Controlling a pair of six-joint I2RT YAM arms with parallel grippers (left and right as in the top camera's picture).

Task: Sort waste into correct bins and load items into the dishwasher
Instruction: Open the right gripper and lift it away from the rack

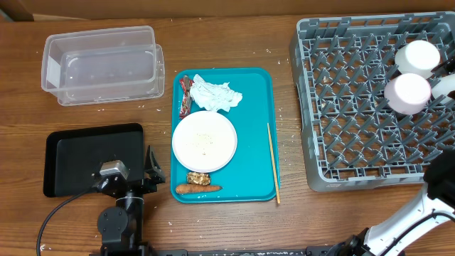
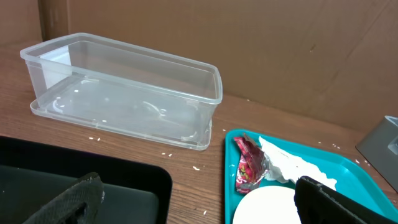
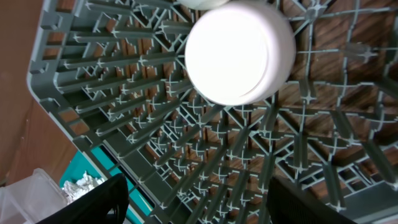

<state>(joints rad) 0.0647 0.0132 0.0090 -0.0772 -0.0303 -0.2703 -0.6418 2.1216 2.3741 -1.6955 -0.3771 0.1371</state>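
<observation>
Just ahead of the right jaws (image 3: pixel 196 183), a white dish (image 3: pixel 239 50) is sitting upside down on the pegs of the grey dish rack (image 3: pixel 155 124), with a second white dish (image 1: pixel 418 57) just beyond it; I cannot tell whether the nearer one is the bowl or the cup. The right jaws are standing well apart and gripping nothing, and the dish is lying clear of both fingers, so the step in hand is, I judge, letting this piece go in the rack. The left jaws (image 2: pixel 198 180) are gaping wide and holding nothing, hovering over the tabletop (image 2: pixel 186 155). The black tray (image 2: pixel 37 174) is lying below and to their left and the clear tub (image 2: pixel 124 87) is sitting well ahead. The teal tray (image 2: pixel 367 177) to their right is carrying the wrapper (image 2: pixel 247 165), the napkin (image 2: pixel 292 165) and the plate (image 2: pixel 267 208). The wooden stick (image 1: pixel 273 163), carrot stick (image 1: pixel 197 189) and brown food piece (image 1: pixel 197 178) are lying on that tray too, well apart from the right jaws. The next move is calling for the right arm to lift off the pegs without nudging the dish. After that the plate or stick is needing a grasp, or the left jaws are reaching for the wrapper near them.
</observation>
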